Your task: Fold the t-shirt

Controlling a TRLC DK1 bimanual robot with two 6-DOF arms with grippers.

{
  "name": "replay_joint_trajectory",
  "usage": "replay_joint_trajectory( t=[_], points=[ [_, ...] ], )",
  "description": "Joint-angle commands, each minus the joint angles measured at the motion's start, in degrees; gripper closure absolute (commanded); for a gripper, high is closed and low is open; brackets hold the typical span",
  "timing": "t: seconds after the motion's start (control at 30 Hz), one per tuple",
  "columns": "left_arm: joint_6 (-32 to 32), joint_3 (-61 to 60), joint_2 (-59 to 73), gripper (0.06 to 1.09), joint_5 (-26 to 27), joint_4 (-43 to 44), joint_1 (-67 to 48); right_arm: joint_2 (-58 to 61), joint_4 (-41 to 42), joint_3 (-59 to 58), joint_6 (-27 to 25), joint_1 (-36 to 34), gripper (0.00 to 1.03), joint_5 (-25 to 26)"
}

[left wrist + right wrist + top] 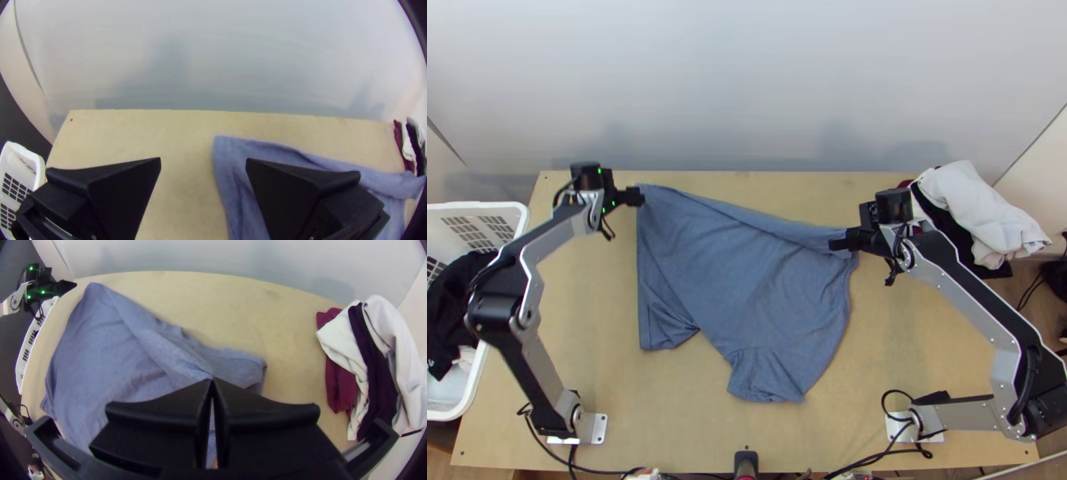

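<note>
1. Nearest on the desk (907, 344), the blue-grey t-shirt (747, 280) pokes out in what looks like a sleeve (771, 380). If the far side is pulled, this part could drag and crease underneath, since nothing pins it.

2. At the left, a narrow flap (665, 324) lies doubled with slanting creases. Folding over it as it lies would probably trap a lump and leave the sides uneven.

3. Farther off, the right pincer (212, 378) is closed on the shirt's far edge, near its right end. The tips seem to have only a small pinch, so a quick tug could slip it; some cloth hangs past the grip and may fold under.

4. Beyond that, at the shirt's far left corner, the left pincer (203, 160) stands wide, gripping nothing. Whether it touches the cloth, I cannot tell. If it closes off-line it may miss the corner, and a pull from the right alone would then swing the shirt askew.

5. Off at the far right, the garment pile (979, 208) sits near the right arm (979, 312); a wide sideways stretch might knock it.
</note>
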Motion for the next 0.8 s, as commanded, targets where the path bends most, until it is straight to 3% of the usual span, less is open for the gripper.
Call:
replay_joint_trajectory(
  t=[0.0, 0.1, 0.17, 0.47, 0.5, 0.53, 0.57, 0.6, 0.7, 0.77],
  points=[
    [-5.9, 22.0, 13.9, 0.15, 3.5, -16.5, 1.4, -0.1, 1.6, -1.5, -1.4, 0.2, 1.00, 0.2],
    [-6.9, 34.3, 21.1, 0.15, 4.6, -28.9, 0.9, 0.2, 2.6, -1.7, -2.2, 0.2, 1.00, 0.9],
    [-8.6, 40.4, 24.6, 0.15, 8.1, -34.4, 1.1, 0.6, 2.8, -1.7, -2.7, 0.2, 1.00, 1.5],
    [-11.2, 46.0, 28.6, 0.18, 12.0, -36.1, 0.6, 1.4, 4.8, -2.6, -5.1, 0.3, 1.00, 4.0],
    [-11.8, 46.0, 28.6, 0.31, 12.9, -36.1, 0.7, 1.6, 4.8, -2.8, -5.2, 0.3, 1.00, 4.0],
    [-13.2, 46.2, 28.6, 0.58, 15.0, -36.0, 0.9, 1.9, 4.9, -2.9, -5.2, 0.3, 1.00, 4.1],
    [-15.8, 47.0, 28.9, 0.93, 17.8, -35.9, 1.3, 2.1, 5.2, -3.0, -5.2, 0.3, 1.00, 4.3],
    [-17.6, 47.7, 28.9, 1.03, 22.0, -36.8, 1.6, 2.3, 5.7, -3.1, -5.3, 0.3, 1.00, 4.5],
    [-18.4, 47.0, 26.1, 1.04, 29.9, -41.5, 1.5, 3.1, 6.5, -3.0, -5.3, 0.2, 1.00, 5.0],
    [-18.9, 46.1, 23.9, 1.04, 32.0, -42.7, 1.2, 3.5, 7.1, -2.9, -5.4, 0.1, 1.00, 5.2]
  ],
)
